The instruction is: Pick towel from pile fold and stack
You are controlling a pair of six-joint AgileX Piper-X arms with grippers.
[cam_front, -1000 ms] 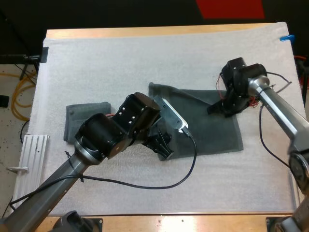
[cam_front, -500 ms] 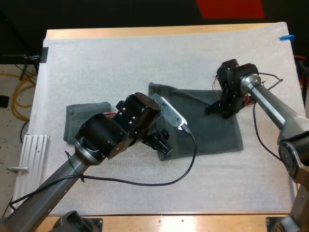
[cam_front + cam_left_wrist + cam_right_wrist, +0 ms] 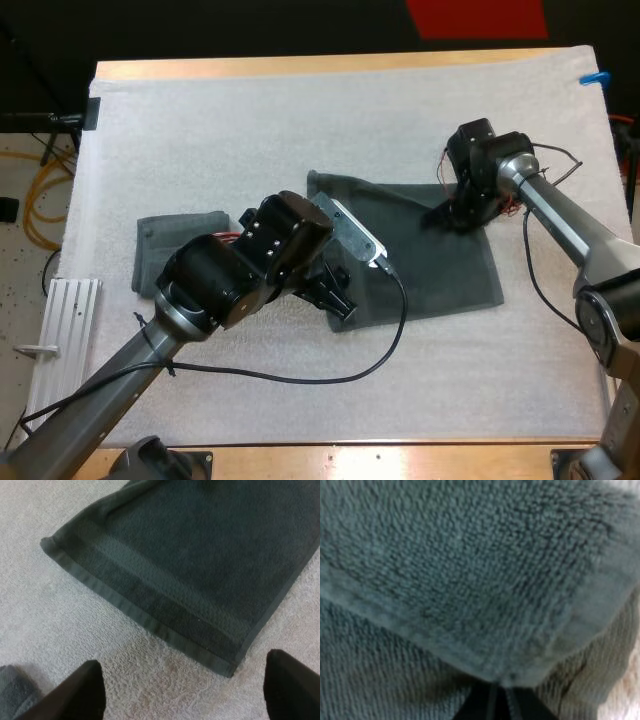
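The left tool [image 3: 184,680] stands wide open over the white mat [image 3: 60,610], just short of the hemmed near edge of the spread towel [image 3: 440,270]. A folded towel [image 3: 175,245] lies beside that arm. Farther off, the right tool [image 3: 447,216] pinches the spread towel's far corner.

From seven o'clock the silver-and-black left arm [image 3: 110,385] slants across the bench. Its left gripper [image 3: 192,692] points down, black fingers [image 3: 85,692] spread wide. From four o'clock the right arm [image 3: 560,225] reaches in, and the right gripper [image 3: 447,213] is pinched on a dark grey-green towel [image 3: 440,275].
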